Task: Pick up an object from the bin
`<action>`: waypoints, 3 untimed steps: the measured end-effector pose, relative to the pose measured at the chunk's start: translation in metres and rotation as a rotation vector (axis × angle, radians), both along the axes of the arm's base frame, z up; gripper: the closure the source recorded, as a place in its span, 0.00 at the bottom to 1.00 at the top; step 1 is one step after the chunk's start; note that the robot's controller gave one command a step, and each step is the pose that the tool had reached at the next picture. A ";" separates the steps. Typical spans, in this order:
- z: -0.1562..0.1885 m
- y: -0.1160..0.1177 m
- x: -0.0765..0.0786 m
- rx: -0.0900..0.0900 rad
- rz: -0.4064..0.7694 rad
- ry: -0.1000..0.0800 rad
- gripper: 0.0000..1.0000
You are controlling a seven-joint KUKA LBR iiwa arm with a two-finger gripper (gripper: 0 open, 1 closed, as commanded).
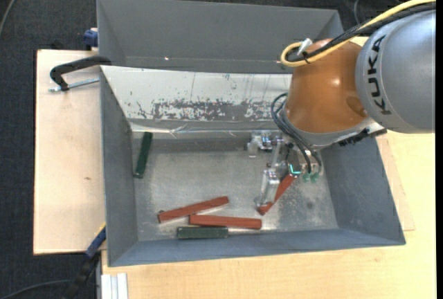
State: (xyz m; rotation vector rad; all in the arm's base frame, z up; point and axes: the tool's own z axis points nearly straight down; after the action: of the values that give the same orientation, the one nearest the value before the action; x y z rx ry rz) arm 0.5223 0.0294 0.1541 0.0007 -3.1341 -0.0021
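My gripper hangs low in the right half of the bin, under the orange cover. It is open beside a short red stick, which slants from upper right down to lower left, its lower end close to the floor. Just left of that end lies a second red stick, flat along the front wall. A third red stick lies at a slight angle beside it.
A dark green stick lies against the front wall below the red ones. Another dark green stick leans at the left wall. The arm and its cover overhang the bin's right rear part.
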 end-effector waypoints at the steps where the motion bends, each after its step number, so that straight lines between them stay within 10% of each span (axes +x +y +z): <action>1: -0.076 0.056 -0.020 0.003 0.351 -0.002 0.00; 2: -0.083 0.049 0.047 0.001 0.379 -0.016 0.00; 3: -0.083 0.102 -0.014 0.004 0.286 -0.006 0.00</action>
State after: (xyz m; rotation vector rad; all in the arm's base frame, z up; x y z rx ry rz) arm 0.5079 0.1315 0.0710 0.4479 -3.1082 -0.0066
